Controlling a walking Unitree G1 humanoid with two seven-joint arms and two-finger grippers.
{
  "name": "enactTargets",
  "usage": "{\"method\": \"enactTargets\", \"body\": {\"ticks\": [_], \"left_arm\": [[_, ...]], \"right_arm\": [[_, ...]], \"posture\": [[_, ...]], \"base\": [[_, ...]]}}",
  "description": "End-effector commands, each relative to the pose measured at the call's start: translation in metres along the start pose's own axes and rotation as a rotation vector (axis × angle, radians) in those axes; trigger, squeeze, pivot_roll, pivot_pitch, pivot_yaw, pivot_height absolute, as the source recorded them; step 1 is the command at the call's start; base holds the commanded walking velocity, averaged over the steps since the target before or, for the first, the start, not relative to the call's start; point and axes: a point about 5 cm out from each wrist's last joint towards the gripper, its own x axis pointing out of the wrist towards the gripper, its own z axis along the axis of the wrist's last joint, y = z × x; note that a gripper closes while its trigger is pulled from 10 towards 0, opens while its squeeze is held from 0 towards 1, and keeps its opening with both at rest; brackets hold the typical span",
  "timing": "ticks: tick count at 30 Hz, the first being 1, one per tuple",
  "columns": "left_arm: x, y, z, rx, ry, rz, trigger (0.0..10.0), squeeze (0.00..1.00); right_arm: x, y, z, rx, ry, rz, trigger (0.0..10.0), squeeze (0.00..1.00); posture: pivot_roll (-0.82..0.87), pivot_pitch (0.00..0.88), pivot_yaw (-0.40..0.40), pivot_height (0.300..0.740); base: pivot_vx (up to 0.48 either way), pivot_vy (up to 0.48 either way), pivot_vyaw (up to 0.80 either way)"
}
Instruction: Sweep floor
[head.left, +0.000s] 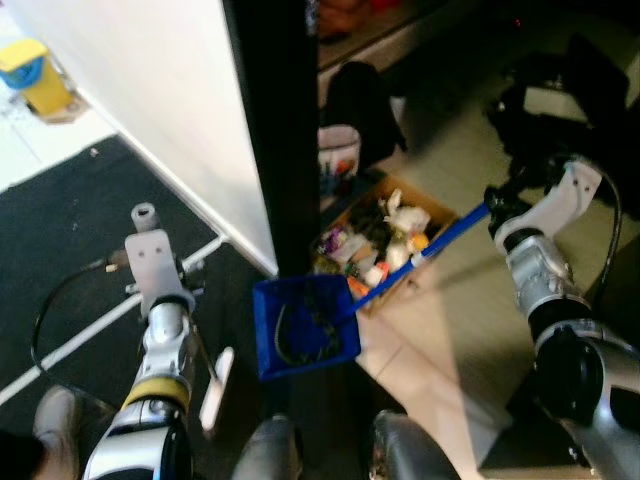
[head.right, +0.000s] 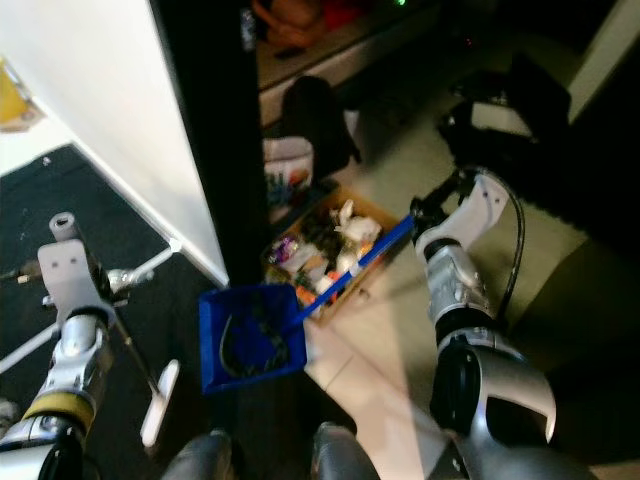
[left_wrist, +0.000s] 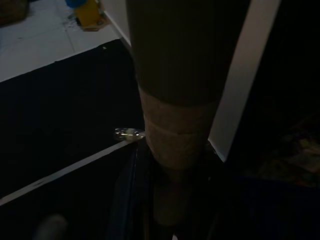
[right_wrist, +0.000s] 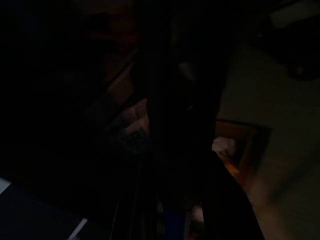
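1. While the right gripper (head.left: 497, 203) sits at the right of the frame, its fingers are closed on the upper end of the blue dustpan handle (head.left: 420, 256).
2. Handle runs diagonally down-left to the blue dustpan (head.left: 303, 327), lower centre of the frame, on the floor (head.left: 450, 330).
3. Dustpan has dark stringy debris inside.
4. Cardboard box (head.left: 385, 240) full of mixed rubbish sits just above-right of the dustpan; the handle crosses over it.
5. Left gripper (head.left: 150, 245) at the left of the frame, over the black mat (head.left: 70, 240); finger state cannot tell, the head views show only the wrist bracket.
6. Thin stick (head.left: 205, 360) with a white end piece (head.left: 216, 388) runs down from the left arm, lower left of the frame; probably the broom, view too blurry to be sure.
7. White wall panel (head.left: 160, 90) fills the upper left, with a dark vertical post (head.left: 285, 130) beside it.
8. Yellow-and-blue object (head.left: 35, 75) at the far upper left corner.
9. Wrist views very dark; the right one shows a faint blue strip and the box.
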Motion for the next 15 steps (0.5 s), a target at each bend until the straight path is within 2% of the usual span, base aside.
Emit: {"method": "enactTargets", "body": {"ticks": [1, 8, 12, 13, 15], "left_arm": [[0.003, 0.001, 0.009, -0.007, -0.04, -0.002, 10.0, 0.0], [0.003, -0.002, 0.012, -0.009, -0.054, -0.049, 10.0, 0.0], [0.003, -0.005, 0.013, -0.013, -0.066, -0.076, 10.0, 0.0], [0.003, -0.005, 0.013, -0.013, -0.066, -0.076, 10.0, 0.0], [0.003, -0.006, 0.012, -0.016, -0.065, -0.082, 10.0, 0.0]], "right_arm": [[0.003, 0.004, 0.008, 0.019, -0.047, 0.005, 10.0, 0.0], [0.003, -0.002, 0.02, 0.045, -0.132, -0.084, 10.0, 0.0], [0.001, -0.018, 0.052, 0.112, -0.295, -0.257, 10.0, 0.0], [0.001, -0.018, 0.052, 0.112, -0.295, -0.257, 10.0, 0.0], [0.0, -0.025, 0.066, 0.092, -0.349, -0.333, 10.0, 0.0]], "posture": [[0.05, 0.013, -0.03, 0.74], [0.05, 0.013, -0.03, 0.74], [0.05, 0.013, -0.027, 0.74], [0.05, 0.013, -0.027, 0.74], [0.05, 0.013, -0.028, 0.74]], "base": [[0.0, 0.0, 0.0], [0.0, 0.0, 0.0], [0.338, 0.0, 0.0], [0.352, 0.0, 0.0], [0.349, 0.0, 0.0]]}}
